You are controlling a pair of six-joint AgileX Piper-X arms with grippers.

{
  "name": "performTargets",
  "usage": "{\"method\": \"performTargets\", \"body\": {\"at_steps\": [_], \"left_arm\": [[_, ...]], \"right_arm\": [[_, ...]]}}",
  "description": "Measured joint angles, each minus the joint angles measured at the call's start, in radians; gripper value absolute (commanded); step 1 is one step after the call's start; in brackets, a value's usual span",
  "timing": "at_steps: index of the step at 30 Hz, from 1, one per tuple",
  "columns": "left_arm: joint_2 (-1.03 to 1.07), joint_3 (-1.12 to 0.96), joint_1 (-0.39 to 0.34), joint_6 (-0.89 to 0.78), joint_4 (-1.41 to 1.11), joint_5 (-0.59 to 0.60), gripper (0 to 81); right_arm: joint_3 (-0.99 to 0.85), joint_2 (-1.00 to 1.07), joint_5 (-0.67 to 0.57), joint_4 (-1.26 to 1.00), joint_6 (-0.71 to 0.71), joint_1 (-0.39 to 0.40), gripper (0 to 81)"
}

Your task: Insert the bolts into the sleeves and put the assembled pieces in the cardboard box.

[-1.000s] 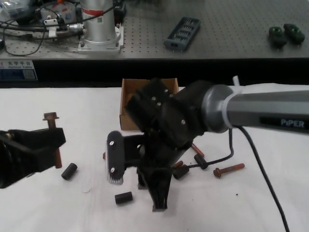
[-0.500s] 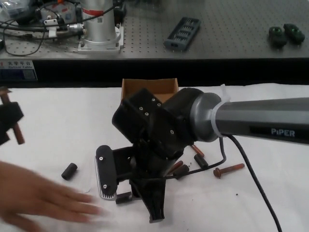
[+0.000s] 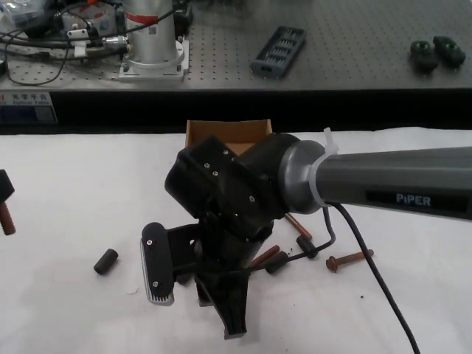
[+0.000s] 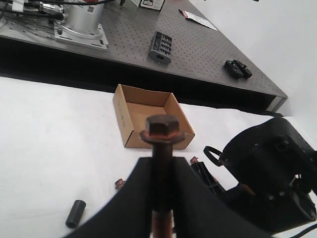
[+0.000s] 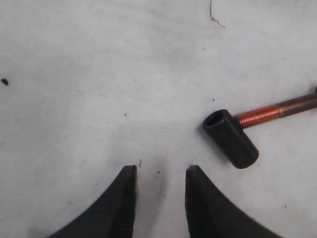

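- The right gripper [image 5: 161,171] points down at the white cloth [image 5: 74,74], close to it. Its two fingers are apart, and only cloth lies between them.
- A black sleeve [image 5: 230,139] lies on the cloth just beside one of the fingers, not between them. Its open hole faces up and away.
- A copper bolt [image 5: 277,111] lies flat with its screw end right against the side of that sleeve. It is not in the hole.
- The left gripper [image 4: 162,168] is out at the left edge of the cloth. Its fingers are squeezed tight on the stem of another bolt [image 4: 162,131]. This bolt stands straight up, and its six-sided head sticks out above the fingers.
- A second sleeve [image 3: 105,261] lies alone on the cloth, between the two grippers and well apart from both.
- A loose bolt [image 3: 350,259] lies flat on the other side of the right arm [image 3: 383,181].
- The cardboard box [image 4: 130,119] sits farther back on the cloth, behind the right arm. Its top is open and its brown floor shows.
- Farthest back is a grey metal bench [image 3: 346,33] full of small holes. A silver post [image 3: 151,37], a dark tray [image 3: 279,50] and two small dark green things [image 3: 437,53] sit on it.
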Motion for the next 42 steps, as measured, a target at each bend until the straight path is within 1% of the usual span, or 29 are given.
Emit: {"method": "performTargets", "body": {"at_steps": [13, 17, 19, 20, 22, 24, 25, 26, 28, 33, 35, 38, 42], "left_arm": [[0.0, 0.0, 0.0, 0.037, -0.001, -0.008, 0.6], [0.0, 0.0, 0.0, 0.042, -0.001, -0.015, 0.6], [0.0, 0.0, 0.0, 0.042, 0.001, -0.019, 0.6], [0.0, 0.0, 0.0, 0.042, 0.001, -0.019, 0.6], [0.0, 0.0, 0.0, 0.042, 0.003, -0.019, 0.6], [0.0, 0.0, 0.0, 0.042, 0.009, -0.019, 0.6], [0.0, 0.0, 0.0, 0.042, 0.011, -0.019, 0.6], [0.0, 0.0, 0.0, 0.042, 0.012, -0.019, 0.6], [0.0, 0.0, 0.0, 0.042, 0.016, -0.021, 0.6], [0.0, 0.0, 0.0, 0.042, 0.016, -0.026, 0.6], [0.0, 0.0, 0.0, 0.042, 0.016, -0.026, 0.6], [0.0, 0.0, 0.0, 0.045, 0.018, -0.026, 0.6], [0.0, 0.0, 0.0, 0.049, 0.022, -0.026, 0.6]], "right_arm": [[-0.028, 0.024, 0.0, -0.069, -0.047, 0.0, 25.9], [-0.03, 0.033, 0.026, -0.069, 0.012, -0.012, 25.9], [-0.03, 0.032, 0.026, -0.069, 0.104, -0.045, 25.9], [-0.03, 0.034, 0.026, -0.069, 0.104, -0.05, 25.9], [-0.033, 0.034, 0.03, -0.069, 0.221, -0.106, 25.9], [-0.035, 0.034, 0.04, -0.067, 0.299, -0.167, 25.9], [-0.035, 0.034, 0.045, -0.06, 0.325, -0.198, 25.9], [-0.036, 0.031, 0.05, -0.033, 0.334, -0.246, 25.9], [-0.036, 0.03, 0.056, 0.008, 0.337, -0.275, 25.9], [-0.036, 0.03, 0.065, 0.054, 0.3, -0.282, 25.9], [-0.036, 0.03, 0.108, 0.063, 0.299, -0.282, 25.9], [-0.036, 0.03, 0.19, 0.075, 0.332, -0.282, 25.9], [-0.036, 0.03, 0.216, 0.086, 0.381, -0.298, 25.9]]}}
